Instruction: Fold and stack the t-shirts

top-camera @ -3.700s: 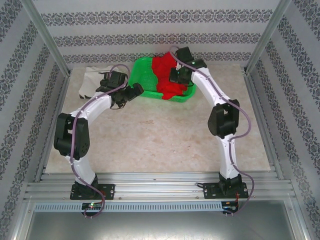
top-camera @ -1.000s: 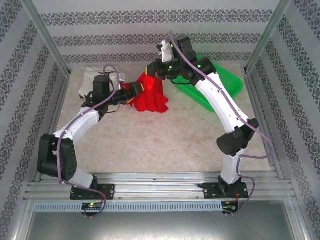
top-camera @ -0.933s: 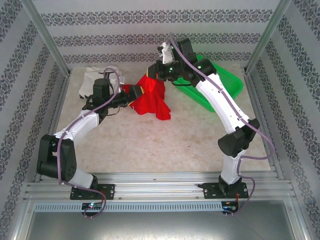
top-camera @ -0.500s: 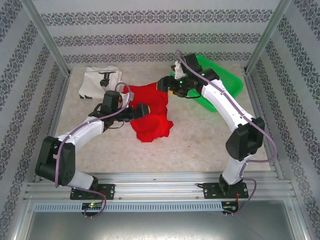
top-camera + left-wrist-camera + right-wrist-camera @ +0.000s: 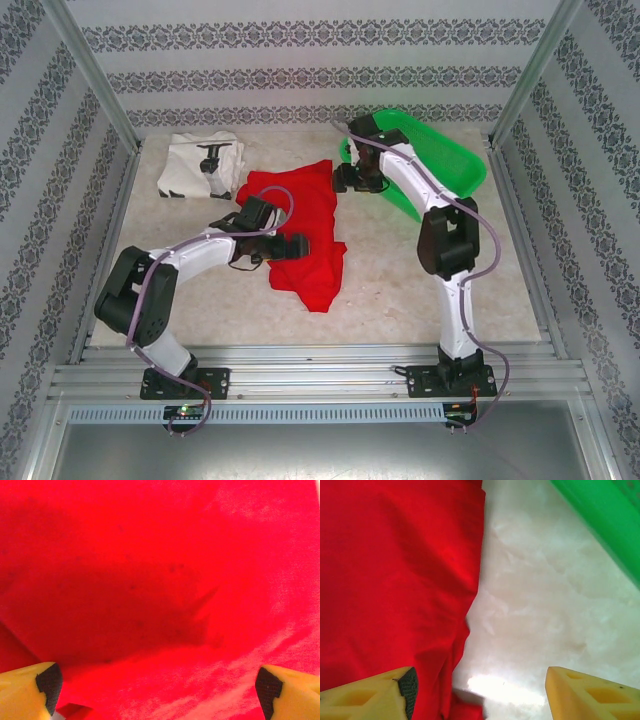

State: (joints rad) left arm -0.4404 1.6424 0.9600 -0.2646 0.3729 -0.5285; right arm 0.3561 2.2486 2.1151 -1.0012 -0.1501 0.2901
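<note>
My left gripper [image 5: 159, 685] and right gripper [image 5: 481, 682] both gape wide, holding nothing. The red shirt [image 5: 312, 215] lies rumpled directly under the left one and beneath the right one's left finger. The white shirt [image 5: 190, 160] lies well beyond the left. If I close here, I risk pinching doubled layers and folding in wrinkles.

Desk [image 5: 400, 280]: pale, marbled surface carrying three items.

1. Red t-shirt [image 5: 305, 205]: lies left of centre, spread out but creased, running from the far middle toward the near edge.
2. White t-shirt [image 5: 190, 165]: lies folded in the far left corner, black graphic facing up. Its right edge is just beside the red t-shirt; contact cannot be determined.
3. Green basket [image 5: 455, 160]: sits at the far right. A strip of bare desk separates it from the red t-shirt.
</note>
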